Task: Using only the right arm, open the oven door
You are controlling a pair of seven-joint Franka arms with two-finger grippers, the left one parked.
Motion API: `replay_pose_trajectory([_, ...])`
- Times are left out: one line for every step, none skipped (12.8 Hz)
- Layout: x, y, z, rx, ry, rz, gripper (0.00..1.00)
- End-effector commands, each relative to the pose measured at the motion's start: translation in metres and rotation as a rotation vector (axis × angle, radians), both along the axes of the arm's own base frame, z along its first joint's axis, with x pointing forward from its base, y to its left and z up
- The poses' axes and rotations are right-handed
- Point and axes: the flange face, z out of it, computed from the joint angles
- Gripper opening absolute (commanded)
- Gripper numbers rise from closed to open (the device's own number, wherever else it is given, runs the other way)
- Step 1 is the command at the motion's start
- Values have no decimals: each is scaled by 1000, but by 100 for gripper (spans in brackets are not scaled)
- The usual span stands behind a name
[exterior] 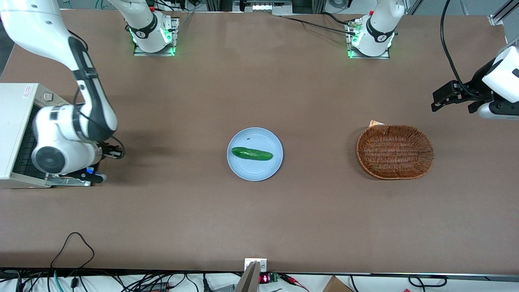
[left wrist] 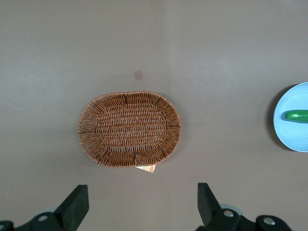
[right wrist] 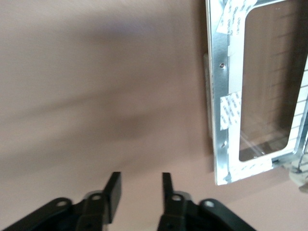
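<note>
— From the front, what shows?
— At the frame's left edge the oven (exterior: 16, 134), its door (exterior: 67, 181) dropped flat, the arm (exterior: 69, 138) over it. Cucumber (exterior: 251, 153) on a plate (exterior: 267, 170) mid-frame.
— And the wrist view?
— Only there the gripper (right wrist: 140, 187) shows: fingers (right wrist: 113, 188) narrowly parted, empty, beside the door (right wrist: 226, 110).

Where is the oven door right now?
The oven door lies folded down flat at the working arm's end of the table, beside the empty gripper.

Cucumber (exterior: 251, 154) on plate (exterior: 243, 168); wicker basket (exterior: 395, 152).
</note>
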Motion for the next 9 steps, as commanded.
replay_pose_trajectory([9, 3, 44, 66, 23, -31, 100])
replay_pose_trajectory([15, 11, 71, 84, -16, -37, 100])
replay_pose_trajectory([20, 27, 100, 82, -66, -14, 100])
replay_pose_trajectory([27, 34, 129, 87, -118, 3, 100])
replay_pose_trajectory([31, 39, 145, 94, -147, 13, 100])
replay_pose_trajectory([36, 41, 161, 100, -191, 12, 100])
replay_pose_trajectory([40, 39, 182, 112, -232, 7, 100])
replay_pose_trajectory([42, 37, 200, 143, -264, -5, 100])
replay_pose_trajectory([42, 38, 204, 189, -272, -21, 100])
